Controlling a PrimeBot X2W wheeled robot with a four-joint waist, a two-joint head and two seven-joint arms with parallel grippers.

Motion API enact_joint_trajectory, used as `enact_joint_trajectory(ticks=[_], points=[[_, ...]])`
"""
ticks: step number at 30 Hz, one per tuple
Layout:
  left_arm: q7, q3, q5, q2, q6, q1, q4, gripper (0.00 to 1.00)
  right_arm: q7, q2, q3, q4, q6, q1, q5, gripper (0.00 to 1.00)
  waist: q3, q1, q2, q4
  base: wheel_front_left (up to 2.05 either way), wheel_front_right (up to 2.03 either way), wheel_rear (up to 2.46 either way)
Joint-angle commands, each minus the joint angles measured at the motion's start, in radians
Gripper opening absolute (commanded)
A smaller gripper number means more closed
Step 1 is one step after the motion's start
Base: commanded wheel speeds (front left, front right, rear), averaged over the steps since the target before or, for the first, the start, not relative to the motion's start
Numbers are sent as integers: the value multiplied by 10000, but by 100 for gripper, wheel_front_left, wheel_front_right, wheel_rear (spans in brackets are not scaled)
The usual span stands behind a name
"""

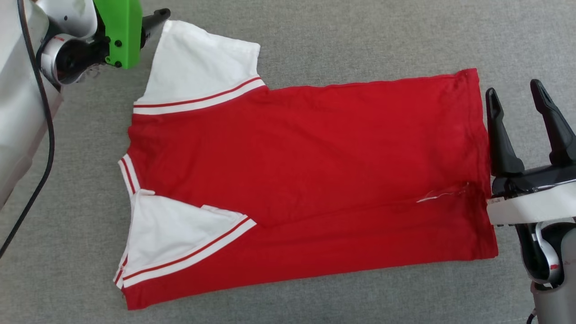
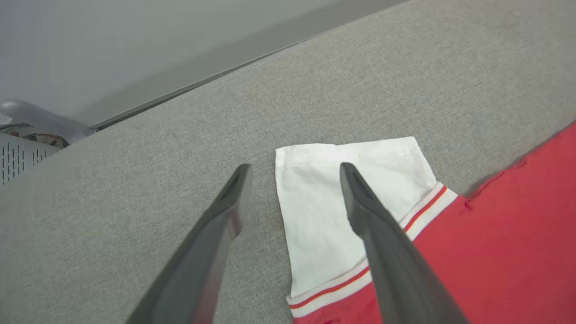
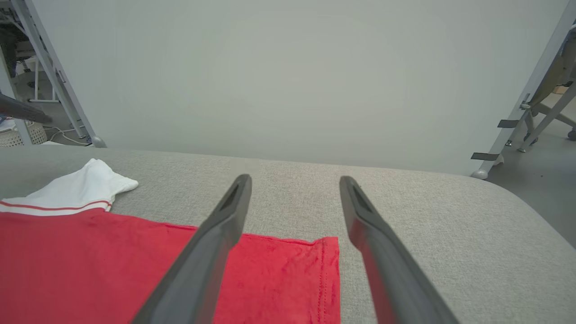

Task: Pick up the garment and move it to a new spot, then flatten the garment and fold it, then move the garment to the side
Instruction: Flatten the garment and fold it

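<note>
A: Where is the garment (image 1: 306,180) laid?
B: On the grey tabletop (image 1: 315,36), partly folded.
A: End effectors?
B: Both are spread wide: left end effector (image 2: 294,165) at the sleeve (image 2: 315,216), right end effector (image 1: 513,86) beside the hem (image 1: 479,162).

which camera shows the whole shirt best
The head view: the garment lies whole there, every edge in frame. The left wrist view gives one white sleeve and some red body close up; the right wrist view gives the hem corner and that sleeve further off.
</note>
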Motion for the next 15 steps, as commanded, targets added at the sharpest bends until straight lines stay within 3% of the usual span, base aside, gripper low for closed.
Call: enact_joint_trajectory(ticks=[1,15], points=[[301,-95,-150,-76,-51,-245,160,100,-104,55,93,44,-7,-224,-81,100,767,-1,0,-540,0,0,0],[1374,-1231,6,-89,-100,-348,1431,100,-536,119,423,498,-7,-858,-45,100,1594,-1,0,-954,0,0,0]])
